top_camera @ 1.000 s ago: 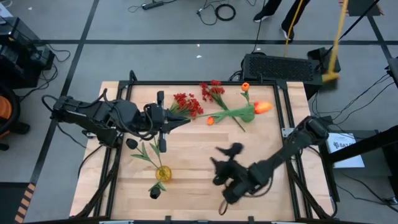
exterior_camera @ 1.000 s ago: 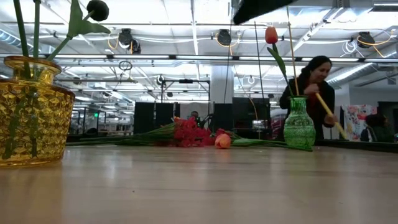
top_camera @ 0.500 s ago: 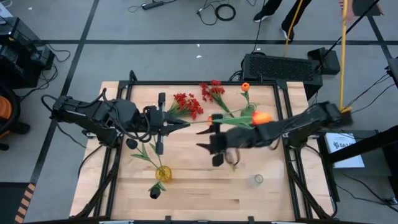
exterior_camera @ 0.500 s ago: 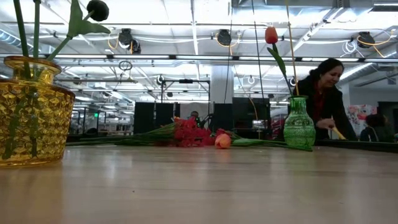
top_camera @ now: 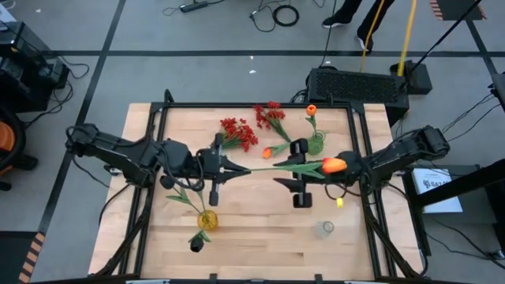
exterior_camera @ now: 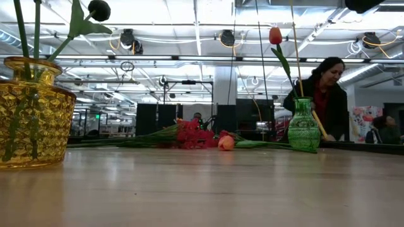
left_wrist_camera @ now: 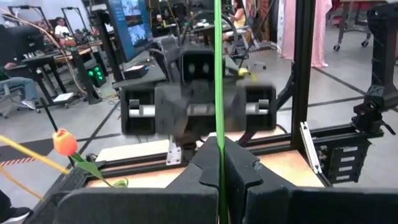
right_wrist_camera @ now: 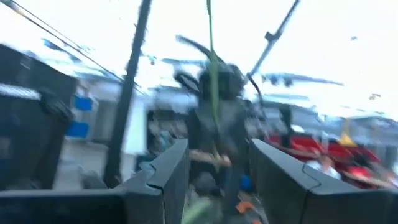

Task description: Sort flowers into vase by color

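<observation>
So the left gripper (top_camera: 225, 166) sits over the middle of the light wooden table (top_camera: 252, 237), and its jaws are pinched together on the thin green stem of a long orange tulip-like flower (top_camera: 334, 165). From above, that stem runs level across the table toward the right arm, with the orange bloom out at the far end. In the left wrist view the stem (left_wrist_camera: 218, 93) goes straight up between the two closed dark fingers (left_wrist_camera: 205, 163).

The right gripper (top_camera: 301, 170) faces the left one head on, right at the leafy part of the same stem. Its fingers (right_wrist_camera: 168, 171) are spread apart, the stem sits in the gap, and it's not gripping anything as far as I can see.

The other flowers: the bushy red clusters (top_camera: 239, 132) lie toward the back of the table, with a second red bunch (top_camera: 270, 114) just beside them. A small orange bloom (top_camera: 267, 152) lies on the wood near those. The green glass vase (exterior_camera: 303, 125) stands at the back right with one orange tulip (exterior_camera: 275, 35) upright in it. The yellow textured glass vase (exterior_camera: 33, 120) is at the front left holding green stems, with a black bloom (exterior_camera: 98, 9) up top. A small clear glass (top_camera: 325, 229) stands at the front right.

There's a person (exterior_camera: 326, 94) behind the table, next to the green vase in the low view.
</observation>
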Robot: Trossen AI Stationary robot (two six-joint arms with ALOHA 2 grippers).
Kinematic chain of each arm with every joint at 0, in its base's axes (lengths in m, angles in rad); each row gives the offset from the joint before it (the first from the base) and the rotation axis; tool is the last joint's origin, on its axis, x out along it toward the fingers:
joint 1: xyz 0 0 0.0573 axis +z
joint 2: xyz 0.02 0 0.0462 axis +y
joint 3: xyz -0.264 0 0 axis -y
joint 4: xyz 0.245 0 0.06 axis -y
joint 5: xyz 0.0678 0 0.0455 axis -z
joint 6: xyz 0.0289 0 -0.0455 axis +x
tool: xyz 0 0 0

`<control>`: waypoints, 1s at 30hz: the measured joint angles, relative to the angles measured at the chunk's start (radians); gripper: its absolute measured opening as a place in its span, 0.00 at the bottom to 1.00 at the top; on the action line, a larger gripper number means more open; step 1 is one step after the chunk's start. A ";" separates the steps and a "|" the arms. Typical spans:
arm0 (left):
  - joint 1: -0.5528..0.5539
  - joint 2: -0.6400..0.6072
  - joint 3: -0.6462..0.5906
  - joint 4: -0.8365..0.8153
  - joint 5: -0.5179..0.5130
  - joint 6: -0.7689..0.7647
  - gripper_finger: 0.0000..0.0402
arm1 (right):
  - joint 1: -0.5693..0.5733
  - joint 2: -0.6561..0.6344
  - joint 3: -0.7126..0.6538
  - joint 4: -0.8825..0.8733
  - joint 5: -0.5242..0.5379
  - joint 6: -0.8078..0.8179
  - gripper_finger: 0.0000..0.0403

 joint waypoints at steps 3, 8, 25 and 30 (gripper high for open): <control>0.000 0.006 -0.030 0.037 0.003 -0.004 0.00 | 0.004 0.000 0.015 0.047 -0.051 0.015 0.40; 0.000 0.015 -0.071 0.087 0.018 -0.004 0.00 | 0.002 0.007 0.052 0.045 -0.083 -0.015 0.43; 0.008 0.046 -0.073 0.107 0.023 0.003 0.01 | 0.003 0.036 0.119 0.028 -0.164 -0.062 0.18; 0.007 0.046 -0.073 0.104 0.020 0.004 0.03 | 0.002 0.036 0.119 0.028 -0.153 -0.056 0.02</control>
